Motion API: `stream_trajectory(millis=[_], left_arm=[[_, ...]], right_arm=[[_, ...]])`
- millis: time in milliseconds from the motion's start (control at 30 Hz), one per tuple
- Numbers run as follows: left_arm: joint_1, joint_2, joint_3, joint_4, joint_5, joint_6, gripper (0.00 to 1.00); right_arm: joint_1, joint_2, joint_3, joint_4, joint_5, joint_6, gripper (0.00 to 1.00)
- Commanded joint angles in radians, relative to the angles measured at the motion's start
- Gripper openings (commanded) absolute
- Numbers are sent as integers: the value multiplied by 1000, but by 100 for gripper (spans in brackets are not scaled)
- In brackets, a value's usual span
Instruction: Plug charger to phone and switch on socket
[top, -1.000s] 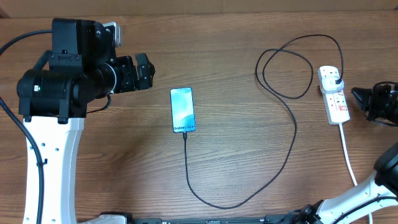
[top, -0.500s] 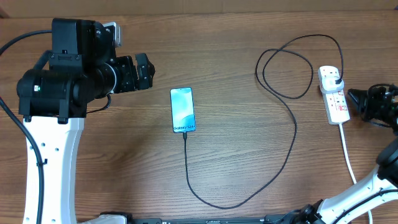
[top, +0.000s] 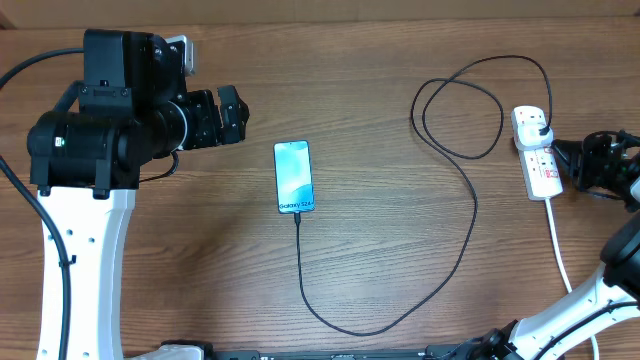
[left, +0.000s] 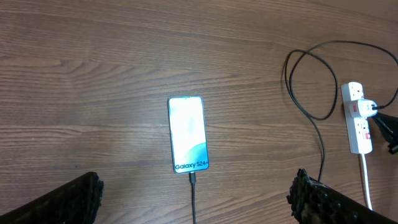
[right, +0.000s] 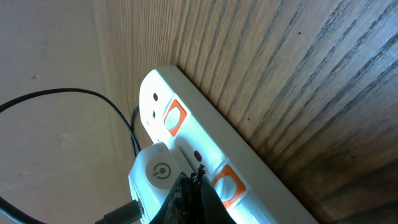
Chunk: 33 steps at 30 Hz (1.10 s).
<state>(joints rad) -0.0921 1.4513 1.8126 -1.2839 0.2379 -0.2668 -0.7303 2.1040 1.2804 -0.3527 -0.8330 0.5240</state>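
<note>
Phone (top: 293, 177): one, flat mid-table (top: 380, 100), screen up, cable tip in its lower edge.
Cable (top: 299, 250): one, black, looping right to a plug (top: 541, 126) in the power strip.
Power strip (top: 537, 155): one, white, far right.
Right gripper (top: 572, 160): fingers pressed together, tip at the strip.
Right wrist view only: two orange switches (right: 175, 118), with the tip beside the nearer one.
Left gripper (top: 238, 117): fingers spread, holding nothing, up-left of the phone.

"Galaxy S24+" on the phone (left: 188, 134) screen, power symbol on the charger plug (right: 158, 171)
</note>
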Motion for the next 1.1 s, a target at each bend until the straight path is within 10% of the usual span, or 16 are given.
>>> stream_trajectory(millis=[0,1067], left_arm=[[-2,2,-3,1,-10,-3,100],[-2,2,-3,1,-10,-3,100]], right_arm=[[11,0,-11,3,6,-1,4],[108,2,-52,-65,115,-19,4]])
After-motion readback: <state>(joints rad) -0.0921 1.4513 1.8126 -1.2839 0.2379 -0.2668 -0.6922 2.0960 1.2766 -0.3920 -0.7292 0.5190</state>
